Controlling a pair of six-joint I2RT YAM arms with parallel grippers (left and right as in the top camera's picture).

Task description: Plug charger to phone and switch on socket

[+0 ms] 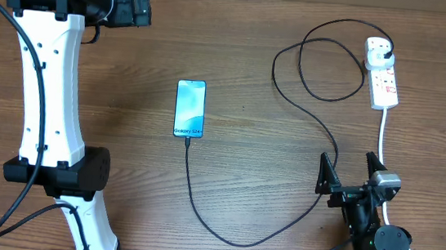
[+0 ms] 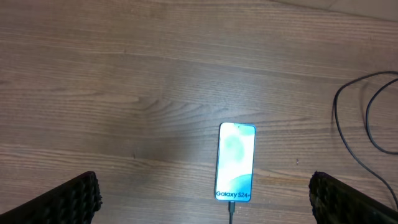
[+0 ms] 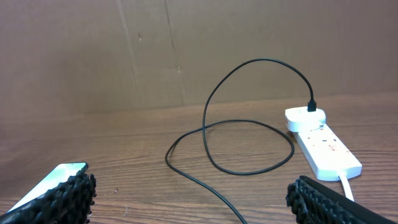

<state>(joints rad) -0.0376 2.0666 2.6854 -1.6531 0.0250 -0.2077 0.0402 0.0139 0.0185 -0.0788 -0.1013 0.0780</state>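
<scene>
Phone (image 1: pixel 190 109) lies mid-frame on the surface (image 1: pixel 247 45), charger (image 1: pixel 236 243) running from its lower edge to the socket (image 1: pixel 384 75), upper right. Left claw (image 1: pixel 136 3), upper left, and right claw (image 1: pixel 349 167), lower right, gape wide, well apart from it.

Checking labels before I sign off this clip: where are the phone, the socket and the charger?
phone (image 1: pixel 190 108), overhead view, middle of its lit screen.
socket (image 1: pixel 385 85), overhead view, white body of the strip.
charger (image 3: pixel 312 104), right wrist view, black plug end at the socket.
</scene>
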